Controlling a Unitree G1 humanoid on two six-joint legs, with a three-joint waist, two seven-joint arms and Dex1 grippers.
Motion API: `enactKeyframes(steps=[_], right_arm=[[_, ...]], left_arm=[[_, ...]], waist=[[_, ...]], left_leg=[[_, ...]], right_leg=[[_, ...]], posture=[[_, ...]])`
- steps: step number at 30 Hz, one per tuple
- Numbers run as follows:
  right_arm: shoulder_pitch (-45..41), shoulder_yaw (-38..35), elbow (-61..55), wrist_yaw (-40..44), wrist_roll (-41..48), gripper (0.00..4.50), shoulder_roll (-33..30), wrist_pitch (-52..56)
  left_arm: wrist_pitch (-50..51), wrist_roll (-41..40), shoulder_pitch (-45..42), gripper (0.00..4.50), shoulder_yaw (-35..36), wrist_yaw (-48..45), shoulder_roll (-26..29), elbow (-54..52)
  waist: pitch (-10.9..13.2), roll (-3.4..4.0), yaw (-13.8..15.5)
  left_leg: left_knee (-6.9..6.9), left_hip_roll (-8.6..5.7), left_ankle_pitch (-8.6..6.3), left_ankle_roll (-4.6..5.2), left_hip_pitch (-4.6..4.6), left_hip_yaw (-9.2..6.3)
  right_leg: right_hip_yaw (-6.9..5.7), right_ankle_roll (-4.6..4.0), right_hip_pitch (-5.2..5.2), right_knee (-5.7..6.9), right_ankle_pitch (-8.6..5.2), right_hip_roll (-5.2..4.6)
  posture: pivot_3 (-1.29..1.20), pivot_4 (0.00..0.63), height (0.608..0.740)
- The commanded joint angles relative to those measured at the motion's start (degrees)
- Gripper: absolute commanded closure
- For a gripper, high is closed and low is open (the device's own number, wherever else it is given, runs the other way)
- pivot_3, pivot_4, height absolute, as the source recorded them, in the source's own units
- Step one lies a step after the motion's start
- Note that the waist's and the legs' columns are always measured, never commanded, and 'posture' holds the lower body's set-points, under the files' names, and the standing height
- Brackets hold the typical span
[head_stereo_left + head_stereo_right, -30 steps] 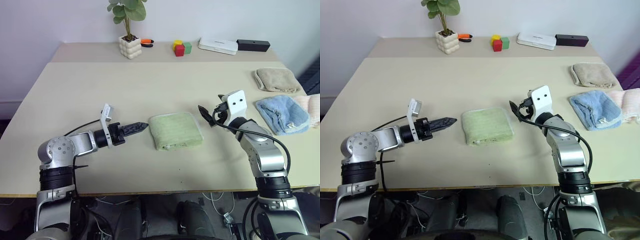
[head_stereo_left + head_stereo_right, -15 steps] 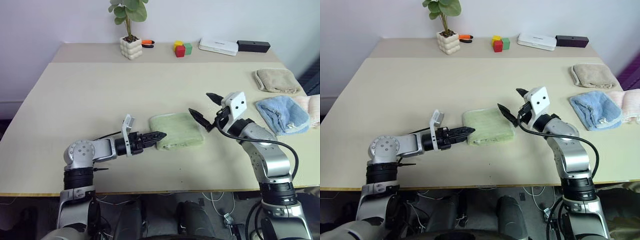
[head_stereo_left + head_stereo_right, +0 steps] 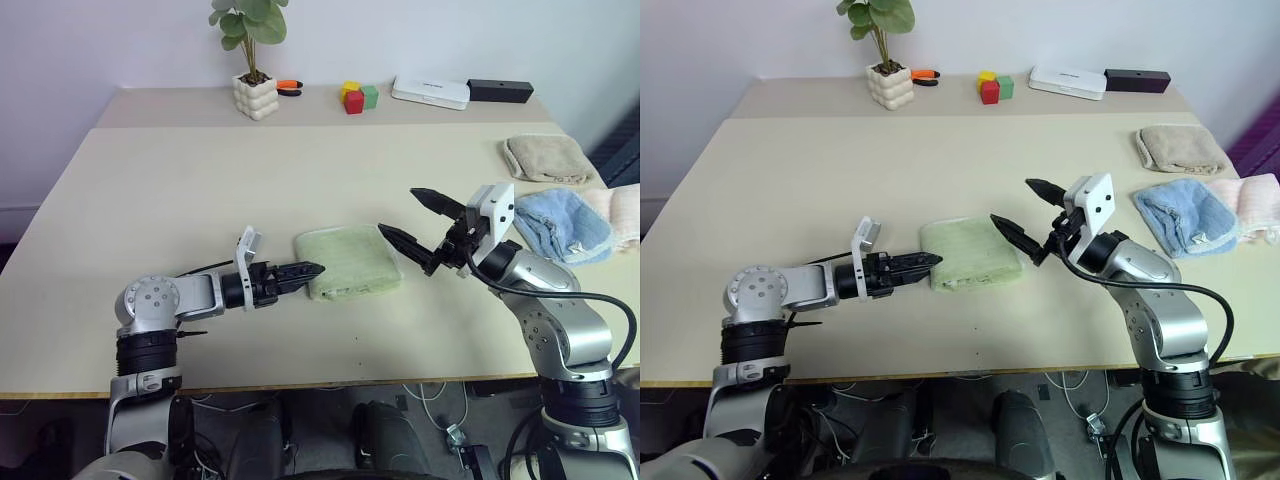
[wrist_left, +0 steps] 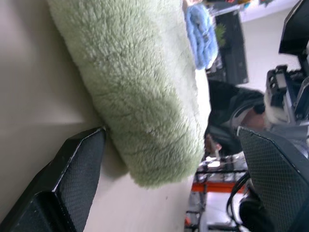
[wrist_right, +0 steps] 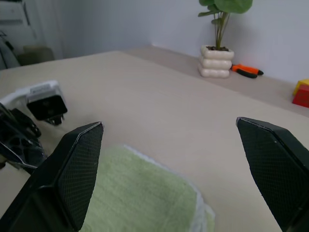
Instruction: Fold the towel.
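near the table's front edge, a folded green towel between two spread grippers

on the matte beige table [image 3: 150, 190], the left gripper [image 3: 305, 270] lies low with fingers parted at the plush, looped-pile towel [image 3: 348, 261], a rounded rectangular fold; the right gripper [image 3: 415, 222] hovers just beside it, released, fingers wide. farther right lie crumpled blue towel [image 3: 562, 224] and beige towel [image 3: 548, 158]; far back, a bubbly white plant pot [image 3: 254, 96].

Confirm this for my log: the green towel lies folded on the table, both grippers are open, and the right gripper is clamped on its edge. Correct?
Not quite. The right gripper holds nothing; it hangs open above the towel, as the left eye view shows. The rest stands: towel folded on the table, left gripper open.
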Motion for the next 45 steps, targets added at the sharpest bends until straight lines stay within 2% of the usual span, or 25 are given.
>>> enactKeyframes(steps=[1,3,7,15,22,24,26,29,32,37,45], right_arm=[[-0.56,0.06,-1.64,-0.35,0.79,0.01,0.40,-0.44],[0.09,-0.20,-3.37,0.97,2.61,0.01,-0.18,0.40],[3.10,-2.51,-6.17,6.49,6.96,0.01,-4.17,1.51],[2.24,-2.97,-5.63,7.15,7.34,0.01,-6.52,1.62],[7.36,-7.63,-7.57,12.66,10.49,0.01,-11.51,1.36],[8.46,-8.28,-7.33,13.43,10.30,0.00,-12.68,1.24],[8.78,-8.54,-7.36,13.36,10.33,0.00,-12.87,1.27],[9.52,-8.38,-8.28,13.62,10.14,0.00,-13.38,1.62],[11.23,-8.41,-8.11,15.40,9.21,0.00,-14.99,1.44],[12.16,-9.75,-5.16,16.80,7.75,0.00,-18.20,1.41],[10.50,-9.39,-3.84,15.39,8.41,0.00,-17.89,2.29]], left_arm=[[0.06,2.80,1.43,0.00,-0.28,1.17,1.51,1.90],[-0.48,3.38,0.67,0.00,0.34,2.32,0.07,4.22],[-2.40,4.61,-0.17,0.00,-2.89,1.15,-1.23,5.94],[-5.77,7.15,-3.91,0.00,-6.63,0.82,-6.54,11.63],[-7.52,8.99,-7.26,0.00,-7.76,-0.76,-8.90,16.60],[-7.65,9.12,-7.83,0.54,-7.11,-0.97,-9.14,18.07],[-8.16,9.98,-8.15,1.34,-7.46,-1.20,-9.21,18.93],[-8.55,11.17,-8.53,2.99,-8.21,-1.98,-9.69,19.69],[-8.77,11.81,-9.06,4.41,-8.04,-2.26,-10.29,20.31],[-9.45,12.29,-9.37,4.47,-7.61,-2.41,-10.94,20.01],[-14.10,13.01,-8.27,4.47,-6.63,-2.95,-10.06,16.46]], waist=[[0.00,0.00,0.05],[0.00,0.00,0.19],[-0.03,0.04,0.84],[-0.09,0.05,2.51],[-0.09,0.04,3.50],[-0.09,0.04,3.35],[-0.09,0.03,3.20],[-0.09,0.04,3.32],[-0.12,0.08,3.57],[-0.15,0.11,3.38],[-0.14,0.11,3.32]], left_leg=[[0.00,0.00,0.00,0.00,0.00,0.00],[0.00,0.00,0.00,0.00,0.00,0.01],[0.03,-0.02,0.00,0.00,0.00,-0.01],[0.20,-0.13,-0.05,0.09,0.17,-0.16],[0.25,-0.24,-0.10,0.22,0.14,-0.15],[0.26,-0.23,-0.11,0.23,0.15,-0.16],[0.25,-0.23,-0.11,0.23,0.14,-0.15],[0.23,-0.21,-0.11,0.23,0.02,-0.13],[0.25,-0.24,-0.10,0.23,0.04,-0.15],[0.28,-0.24,-0.10,0.24,0.13,-0.23],[0.27,-0.24,-0.10,0.25,0.13,-0.25]], right_leg=[[0.00,0.00,0.00,0.00,0.00,0.00],[0.00,0.00,0.01,0.00,0.00,0.00],[-0.01,-0.02,0.07,-0.03,-0.01,-0.02],[-0.06,-0.28,0.16,-0.20,-0.08,-0.24],[-0.05,-0.28,0.21,-0.28,-0.08,-0.33],[-0.05,-0.28,0.22,-0.29,-0.08,-0.34],[-0.05,-0.28,0.25,-0.28,-0.08,-0.33],[-0.05,-0.27,0.23,-0.26,-0.08,-0.31],[-0.11,-0.27,0.14,-0.29,-0.09,-0.31],[-0.12,-0.29,0.21,-0.33,-0.08,-0.38],[-0.13,-0.29,0.21,-0.33,-0.08,-0.38]], posture=[[0.00,0.150,0.735],[0.00,0.150,0.735],[0.00,0.150,0.735],[0.00,0.150,0.735],[0.00,0.150,0.735],[0.00,0.150,0.735],[0.00,0.150,0.735],[0.00,0.150,0.735],[0.00,0.150,0.735],[0.00,0.150,0.735],[0.00,0.150,0.735]])
